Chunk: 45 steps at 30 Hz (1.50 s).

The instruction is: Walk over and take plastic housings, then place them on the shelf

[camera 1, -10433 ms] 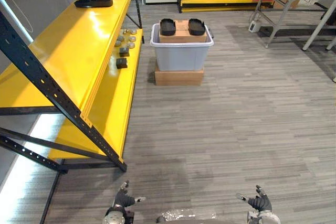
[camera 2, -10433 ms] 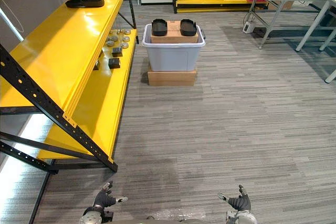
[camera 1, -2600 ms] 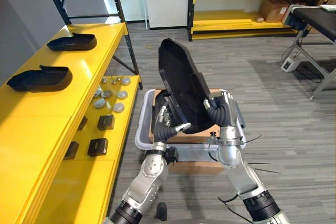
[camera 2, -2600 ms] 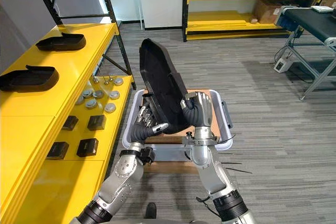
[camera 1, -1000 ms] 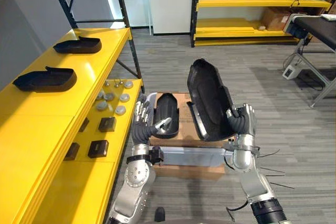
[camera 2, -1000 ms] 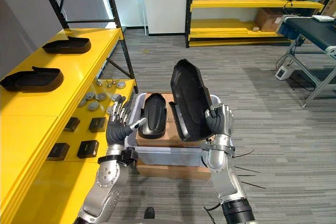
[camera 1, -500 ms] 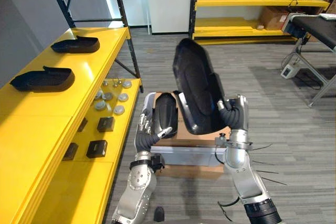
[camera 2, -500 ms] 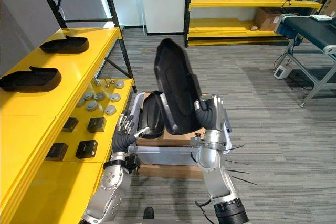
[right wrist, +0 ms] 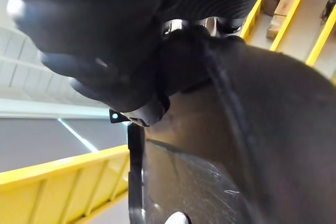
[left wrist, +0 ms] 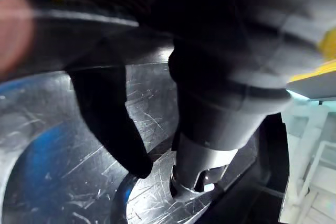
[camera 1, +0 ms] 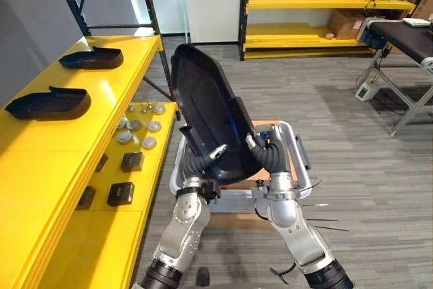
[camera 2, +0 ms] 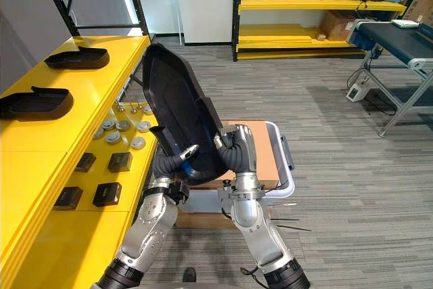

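Observation:
I hold a large black plastic housing (camera 1: 203,109) upright in front of me, leaning to the left, over the grey bin (camera 1: 298,155). My left hand (camera 1: 201,163) is closing on its lower left edge, thumb on the scratched inner face (left wrist: 63,177) and fingers behind it. On the lower right edge, my right hand (camera 1: 266,156) is curled round the rim (right wrist: 273,129). Two more black housings (camera 1: 90,57) (camera 1: 47,102) lie on the top level of the yellow shelf (camera 1: 81,140) at my left. The held housing hides the left part of the cardboard box (camera 2: 257,141) in the bin.
The shelf's lower level carries round metal parts (camera 1: 139,130) and small black boxes (camera 1: 131,161). Another yellow rack (camera 1: 318,5) stands along the back wall. A dark-topped table (camera 1: 406,32) is at the right, with open grey floor between.
The housing in my right hand has swung up and to the left. My left hand has left the other housing on the box and is closing on the held one.

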Tool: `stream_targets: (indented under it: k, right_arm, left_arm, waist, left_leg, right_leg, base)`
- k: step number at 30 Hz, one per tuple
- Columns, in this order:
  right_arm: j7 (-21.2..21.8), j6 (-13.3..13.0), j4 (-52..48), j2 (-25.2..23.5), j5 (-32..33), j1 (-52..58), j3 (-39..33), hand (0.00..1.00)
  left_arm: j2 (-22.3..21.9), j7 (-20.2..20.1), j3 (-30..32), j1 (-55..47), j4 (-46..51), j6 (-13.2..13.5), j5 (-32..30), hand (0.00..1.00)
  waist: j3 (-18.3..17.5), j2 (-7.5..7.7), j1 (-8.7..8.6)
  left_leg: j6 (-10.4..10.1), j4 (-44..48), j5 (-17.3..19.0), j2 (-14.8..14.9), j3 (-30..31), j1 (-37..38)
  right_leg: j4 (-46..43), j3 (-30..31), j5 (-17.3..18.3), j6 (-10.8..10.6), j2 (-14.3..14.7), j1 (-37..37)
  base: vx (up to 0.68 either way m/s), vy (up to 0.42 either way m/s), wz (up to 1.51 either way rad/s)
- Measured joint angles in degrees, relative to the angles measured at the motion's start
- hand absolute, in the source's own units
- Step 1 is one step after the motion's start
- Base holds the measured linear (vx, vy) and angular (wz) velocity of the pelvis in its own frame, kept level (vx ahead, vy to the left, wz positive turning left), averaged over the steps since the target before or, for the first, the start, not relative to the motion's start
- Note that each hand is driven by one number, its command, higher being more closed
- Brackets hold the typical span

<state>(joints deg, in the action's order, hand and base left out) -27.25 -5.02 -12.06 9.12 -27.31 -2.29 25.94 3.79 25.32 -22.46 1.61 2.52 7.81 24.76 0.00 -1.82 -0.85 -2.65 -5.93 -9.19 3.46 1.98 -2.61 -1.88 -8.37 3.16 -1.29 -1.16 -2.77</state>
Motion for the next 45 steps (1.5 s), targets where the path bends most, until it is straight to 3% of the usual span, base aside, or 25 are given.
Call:
stream_targets:
  k: [10,13,20,27,32,36,40,45]
  right_arm:
    - [-0.03,-1.59,0.08,2.69,2.47,0.03,0.96,0.0]
    - [0.78,-3.41,0.53,2.76,6.13,0.04,0.44,0.0]
    - [7.23,-6.04,-1.19,4.86,19.7,0.01,-4.63,0.0]
    - [8.52,-10.02,-10.13,4.92,26.76,-2.45,-17.42,0.0]
    - [8.4,-12.41,-12.03,4.95,29.84,-3.0,-26.55,0.0]
    - [7.14,-12.81,-11.5,4.87,34.02,-2.21,-35.96,0.0]
    - [6.16,-13.71,-5.85,4.39,35.73,3.54,-42.24,0.0]
    - [8.23,-10.13,13.71,1.6,36.98,13.82,-45.7,0.0]
  left_arm:
    - [1.09,0.74,-0.01,0.08,0.12,-0.19,-3.76,1.0]
    - [1.07,0.86,0.11,0.08,0.2,-0.31,-5.73,1.0]
    - [0.83,-0.58,0.16,-0.04,0.86,-1.4,-9.84,1.0]
    - [-0.01,-2.48,2.92,-2.6,2.09,-1.96,-16.23,1.0]
    - [-0.89,-2.31,5.91,-5.72,2.08,-2.53,-17.2,1.0]
    - [-1.68,-2.22,9.32,-7.73,2.09,-2.53,-18.23,1.0]
    - [-2.08,-1.56,11.71,-10.12,2.85,-2.51,-18.25,1.0]
    - [-2.37,-2.95,13.57,-13.57,6.92,-2.16,-18.2,1.0]
  waist:
    - [-0.54,0.39,-0.05]
    - [-0.57,0.42,-0.02]
    - [-0.57,0.41,0.23]
    - [-0.56,0.43,-0.02]
    - [-0.53,0.46,0.01]
    - [-0.51,0.49,-0.05]
    - [-0.49,0.53,-0.65]
    - [-0.39,0.44,-1.43]
  left_leg:
    - [0.1,0.0,-0.08,-0.33,-0.05,0.16]
    - [0.11,0.0,-0.09,-0.36,0.15,0.25]
    - [-0.09,-0.01,0.04,-0.4,0.89,0.38]
    - [-0.16,-0.01,0.11,-0.27,0.46,0.39]
    - [-0.12,-0.01,0.14,-0.27,0.27,0.36]
    - [-0.07,-0.01,0.19,-0.3,0.27,-0.1]
    - [-0.03,-0.01,0.18,-0.31,0.46,-0.45]
    - [-0.17,-0.01,0.29,-0.36,0.95,-0.69]
  right_leg:
    - [0.0,0.17,-0.28,0.39,0.04,-0.13]
    - [-0.01,0.03,-0.28,0.4,0.04,-0.31]
    - [0.01,-0.87,0.12,-0.15,0.05,-0.85]
    - [0.05,-0.55,0.16,-0.22,0.03,-0.72]
    - [0.1,-0.34,0.18,-0.23,0.05,-0.62]
    - [0.07,-0.32,0.23,-0.3,0.01,-0.14]
    - [0.07,-0.5,0.3,-0.39,-0.08,0.09]
    - [0.03,-0.93,0.56,-0.25,-0.07,0.14]
  base:
    - [0.0,-0.001,-0.01]
    - [0.0,-0.001,0.01]
    - [0.0,0.0,0.07]
    - [0.0,0.0,-0.02]
    - [0.0,0.0,-0.02]
    - [0.0,0.0,0.0]
    - [0.0,0.0,0.02]
    - [0.0,0.0,0.03]
